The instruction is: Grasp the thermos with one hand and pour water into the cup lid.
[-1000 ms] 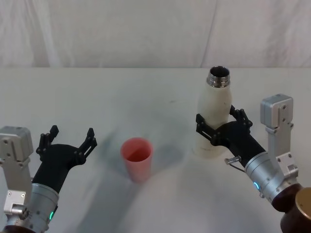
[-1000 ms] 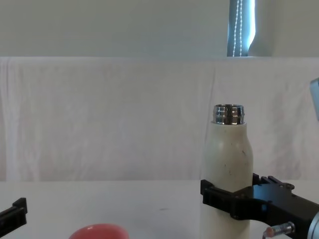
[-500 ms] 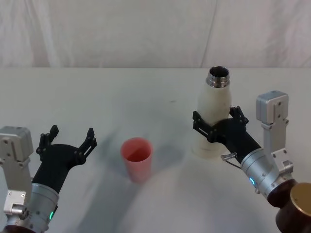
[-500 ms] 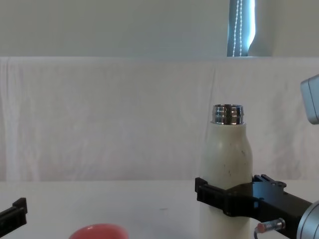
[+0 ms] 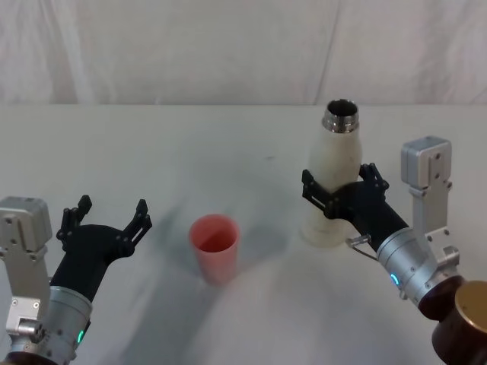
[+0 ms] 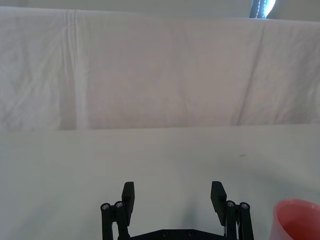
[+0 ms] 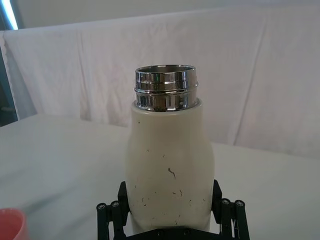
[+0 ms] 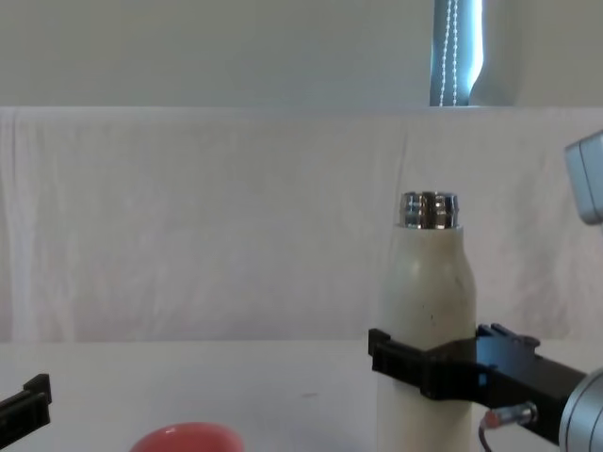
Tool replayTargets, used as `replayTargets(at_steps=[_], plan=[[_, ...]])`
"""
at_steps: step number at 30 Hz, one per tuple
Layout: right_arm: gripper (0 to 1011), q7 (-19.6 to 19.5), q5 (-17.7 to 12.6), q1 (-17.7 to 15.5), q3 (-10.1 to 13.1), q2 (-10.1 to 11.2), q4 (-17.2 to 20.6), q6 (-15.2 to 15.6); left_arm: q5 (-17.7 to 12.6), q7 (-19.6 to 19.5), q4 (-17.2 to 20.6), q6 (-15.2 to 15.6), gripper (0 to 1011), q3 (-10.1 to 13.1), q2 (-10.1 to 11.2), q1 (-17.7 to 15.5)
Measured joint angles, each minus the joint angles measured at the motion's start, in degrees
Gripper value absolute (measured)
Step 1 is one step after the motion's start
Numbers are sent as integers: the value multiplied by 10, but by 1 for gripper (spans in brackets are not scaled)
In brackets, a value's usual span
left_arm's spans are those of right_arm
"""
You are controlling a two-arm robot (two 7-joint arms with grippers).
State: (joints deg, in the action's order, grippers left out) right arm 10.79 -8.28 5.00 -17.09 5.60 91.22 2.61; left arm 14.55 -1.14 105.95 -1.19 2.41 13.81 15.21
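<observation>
The thermos (image 5: 335, 179) is now clamped and lifted slightly by the right gripper (image 5: 340, 192); pouring can begin. The left gripper (image 5: 104, 221) is held open.

My left gripper (image 5: 106, 215) and right gripper (image 5: 341, 186) are both black, with linked fingers (image 6: 128, 196) pinned by small round screws. Behind each sit a silver wrist cuff with a green-blue light and a boxy grey camera block (image 5: 426, 161).

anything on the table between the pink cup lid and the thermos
No. In the head view, the stretch of table between the cup lid and the thermos is bare. The right end effector is clamped around the thermos.
</observation>
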Motion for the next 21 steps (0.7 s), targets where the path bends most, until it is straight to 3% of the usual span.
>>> replayTargets(at_steps=[11,21], plan=[[960,-6,11,6,0,7,47,27,0,0,0,0,1001,0,0,0],[960,-7,13,7,-1,8,52,31,0,0,0,0,1001,0,0,0]])
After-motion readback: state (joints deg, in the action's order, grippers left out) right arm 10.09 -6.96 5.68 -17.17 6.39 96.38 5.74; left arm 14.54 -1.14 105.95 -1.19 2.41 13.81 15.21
